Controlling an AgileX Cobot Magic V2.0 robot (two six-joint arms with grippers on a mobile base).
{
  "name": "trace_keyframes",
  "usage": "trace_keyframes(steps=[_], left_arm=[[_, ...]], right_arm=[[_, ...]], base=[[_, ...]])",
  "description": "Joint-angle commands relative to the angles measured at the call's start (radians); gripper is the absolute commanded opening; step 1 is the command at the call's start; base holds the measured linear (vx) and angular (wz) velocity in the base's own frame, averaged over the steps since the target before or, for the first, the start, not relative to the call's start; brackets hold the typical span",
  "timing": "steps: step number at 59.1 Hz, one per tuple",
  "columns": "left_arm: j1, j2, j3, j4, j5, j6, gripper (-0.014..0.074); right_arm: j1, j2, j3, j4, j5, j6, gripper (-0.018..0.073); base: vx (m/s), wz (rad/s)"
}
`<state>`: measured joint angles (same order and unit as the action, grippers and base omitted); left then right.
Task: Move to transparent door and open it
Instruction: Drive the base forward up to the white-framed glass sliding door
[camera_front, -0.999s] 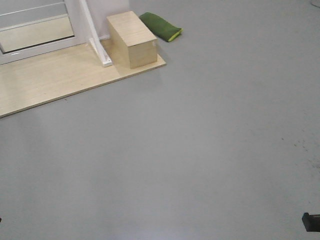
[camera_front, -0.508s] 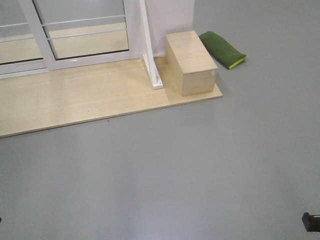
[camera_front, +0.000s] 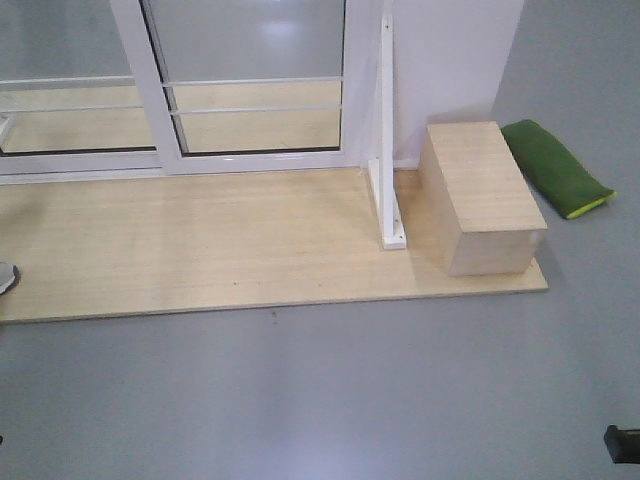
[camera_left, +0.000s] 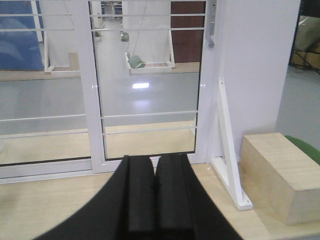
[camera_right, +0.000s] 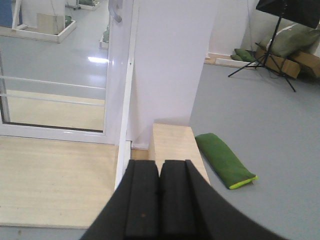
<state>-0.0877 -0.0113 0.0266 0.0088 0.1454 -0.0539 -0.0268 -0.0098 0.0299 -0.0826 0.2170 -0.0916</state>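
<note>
Ahead on the wooden platform (camera_front: 200, 245) | the transparent door (camera_left: 150, 75) looks closed, grey handle (camera_left: 211, 31) high on its right rail | your left gripper (camera_left: 154, 185) and right gripper (camera_right: 160, 192) sit pinched together, empty, likely tucked for the drive | you're not within reach.

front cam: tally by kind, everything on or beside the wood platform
White-framed clear glass panels: 2
Slanted white brace post: 1
White wall panel: 1
Pale wooden rectangular box: 1
Green fabric cushion: 1
Grey object, cut off at left edge: 1
Total: 7
</note>
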Motion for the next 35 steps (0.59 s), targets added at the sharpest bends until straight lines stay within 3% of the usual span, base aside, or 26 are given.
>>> trace_keyframes(steps=[1, 35], left_arm=[[-0.003, -0.003, 0.029, -0.009, -0.084, -0.007, -0.0006], [-0.003, -0.003, 0.029, -0.009, -0.084, -0.007, -0.0006]], right_arm=[[-0.004, -0.014, 0.015, -0.009, -0.087, -0.002, -0.0008], [-0.004, -0.014, 0.015, -0.009, -0.087, -0.002, -0.0008]], base=[[0.62, 0.23], [0.59, 0.16]])
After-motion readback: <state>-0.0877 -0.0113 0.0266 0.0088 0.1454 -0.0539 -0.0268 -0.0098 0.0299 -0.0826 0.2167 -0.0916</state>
